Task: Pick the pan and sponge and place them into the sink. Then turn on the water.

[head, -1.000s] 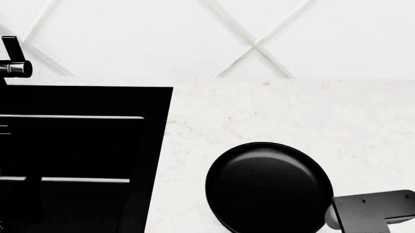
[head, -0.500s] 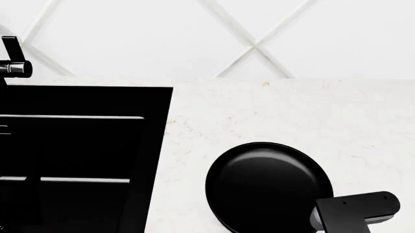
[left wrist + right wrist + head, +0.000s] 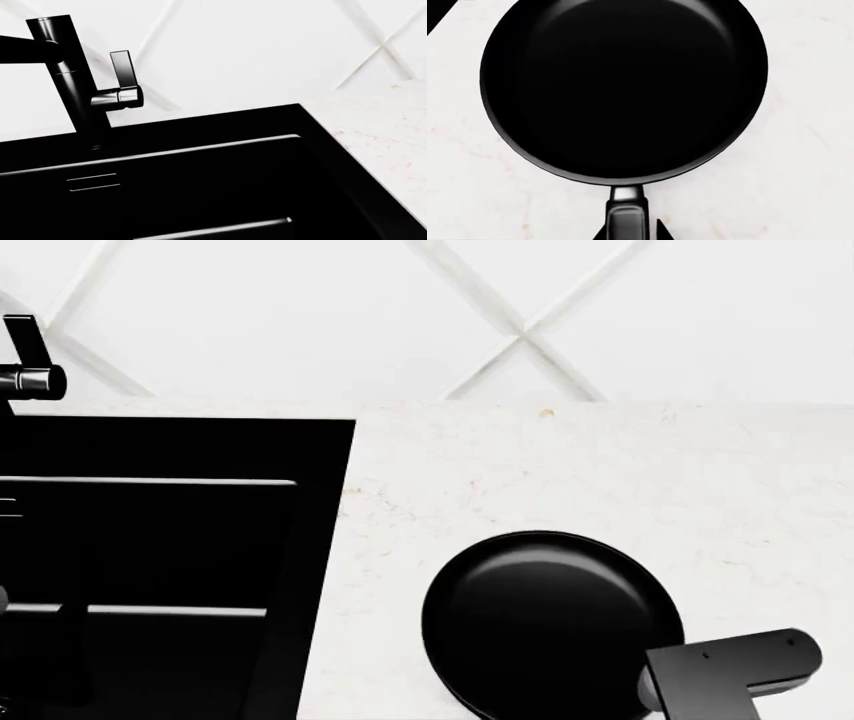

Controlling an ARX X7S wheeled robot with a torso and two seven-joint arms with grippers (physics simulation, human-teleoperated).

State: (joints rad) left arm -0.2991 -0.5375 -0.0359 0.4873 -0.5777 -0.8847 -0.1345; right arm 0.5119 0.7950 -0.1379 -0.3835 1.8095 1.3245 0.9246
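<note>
1. A kitchen: a pale speckled stone countertop (image 3: pixel 561 470) runs along a white wall (image 3: pixel 400 310) with raised diagonal ribs.
2. At nine o'clock in the head view, a black sink (image 3: pixel 160 540) is set into it; a black faucet (image 3: pixel 70 75) stands behind.
3. A black frying pan (image 3: pixel 550 625) sits at five o'clock.

White diamond-tiled wall (image 3: pixel 334 310) rises behind a pale speckled stone counter (image 3: pixel 601 470).

No readable text, labels, brands, numbers or signs in any view.
</note>
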